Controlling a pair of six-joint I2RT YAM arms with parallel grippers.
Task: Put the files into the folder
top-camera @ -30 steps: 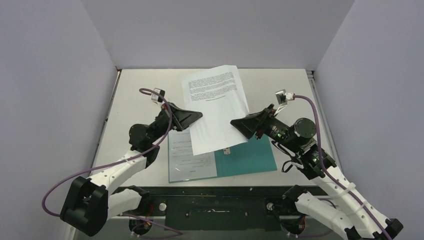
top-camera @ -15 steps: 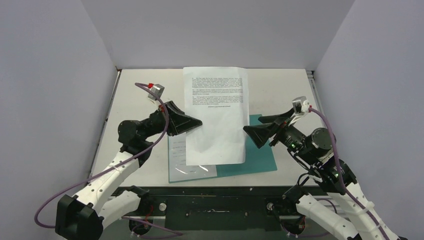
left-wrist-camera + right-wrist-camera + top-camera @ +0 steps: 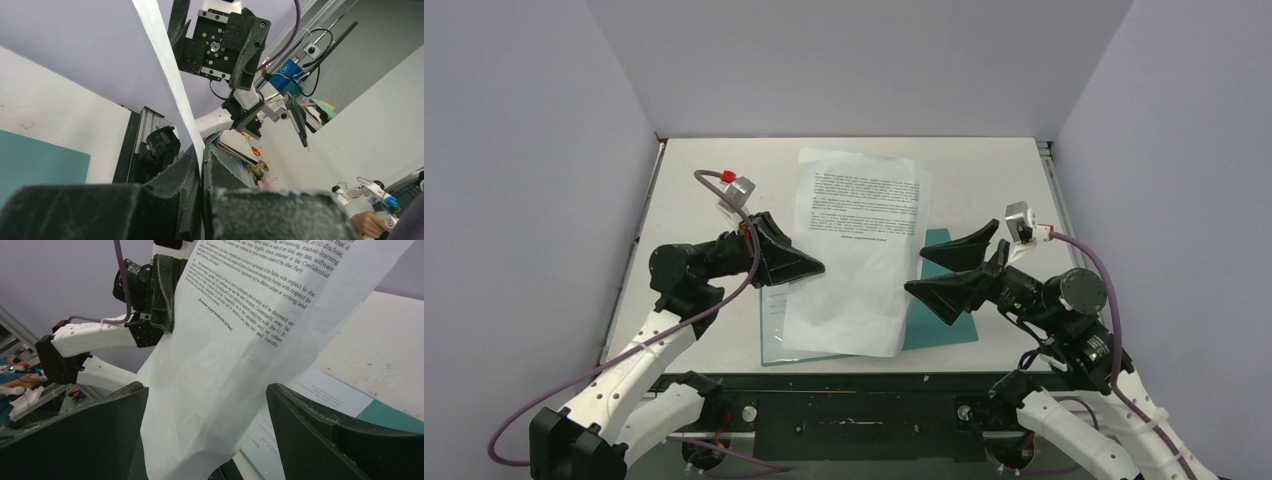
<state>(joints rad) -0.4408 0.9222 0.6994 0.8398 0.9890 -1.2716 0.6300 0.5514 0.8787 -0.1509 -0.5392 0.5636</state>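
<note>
- Now that the right gripper [image 3: 916, 272] has let go, its jaws stand wide apart just beside the right edge of the printed sheet [image 3: 859, 250]; a second ago they were already open at that edge.
- The left gripper [image 3: 819, 268] is clenched on the sheet's left edge, as it was a second ago, so the sheet hangs from that one grip alone.
- Compared with a second ago, the sheet has swung from a skewed tilt to nearly square with the table [image 3: 704, 190], and its lower edge has come nearer the front.
- Held up in the air, the paper bows and creases in its lower half, as the right wrist view shows.
- The folder [image 3: 939, 320] lies open and flat at the near edge of the table, right under the hanging sheet, with its teal right half showing beside the paper.
- On the folder's left half lie the filed papers [image 3: 774, 315], glossy on top and partly covered from above by the hanging sheet.
- My judgement: the handover to one arm is done and the sheet is lined up over the open folder, so the step in hand is holding it up for the right gripper to grip again.
- A single-edge grip lets thin paper fold or slide askew, so the new grip calls for care, and the folder is not yet closed.
</note>
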